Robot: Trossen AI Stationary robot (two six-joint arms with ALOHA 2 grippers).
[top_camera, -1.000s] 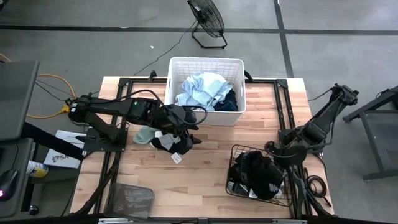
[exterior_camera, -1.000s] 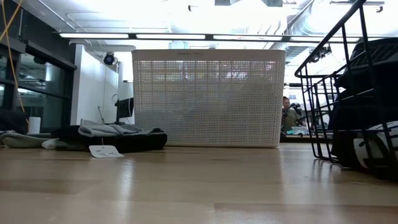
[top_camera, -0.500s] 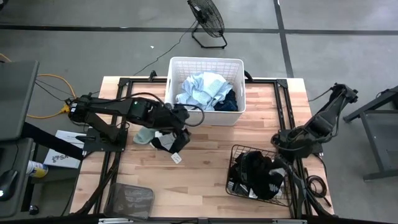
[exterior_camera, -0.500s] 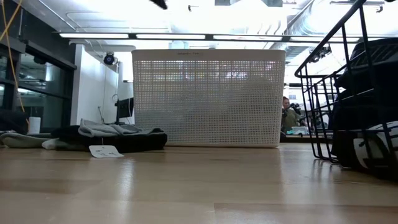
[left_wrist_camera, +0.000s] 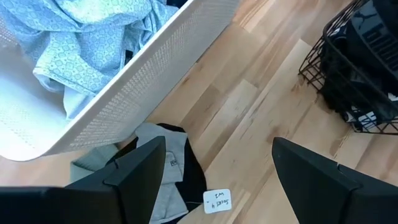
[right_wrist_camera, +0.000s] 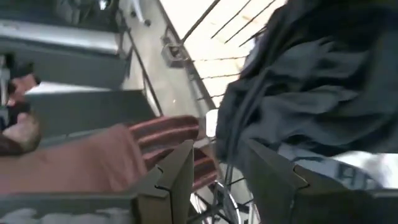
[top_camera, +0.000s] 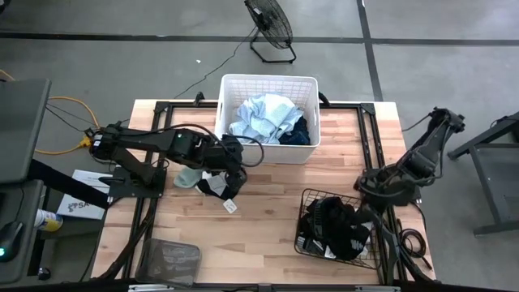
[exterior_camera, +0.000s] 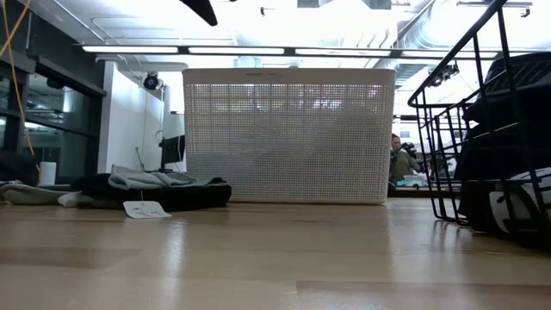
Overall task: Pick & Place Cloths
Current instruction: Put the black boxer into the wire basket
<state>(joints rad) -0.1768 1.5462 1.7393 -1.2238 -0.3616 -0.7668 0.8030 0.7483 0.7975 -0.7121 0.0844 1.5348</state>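
A small pile of cloths, black and white-grey (top_camera: 212,185) with a sage green one (top_camera: 188,175) beside it, lies flat on the table left of centre, a paper tag (left_wrist_camera: 216,200) at its near edge. My left gripper (top_camera: 233,180) hangs open above the pile, tipped downward; in its wrist view its fingers (left_wrist_camera: 219,146) stand wide with table and pile beyond. A light blue cloth (top_camera: 263,115) fills the white laundry basket (top_camera: 220,105). Black cloths (top_camera: 336,227) lie in the black wire basket (top_camera: 302,219). My right gripper (top_camera: 369,195) hovers open over that basket's far right corner.
The wooden table between the two baskets (top_camera: 268,211) is bare. A dark mesh tray (top_camera: 170,261) sits at the near left corner. A fan (top_camera: 272,28) stands on the floor beyond the table. A person (exterior_camera: 399,159) shows far behind in the low view.
My left gripper has tipped downward over the cloth pile and drawn slightly toward the table's left; one fingertip now shows at the top of the low view. My right gripper has drawn a little toward the far right, above the wire basket. The cloths lie as before.
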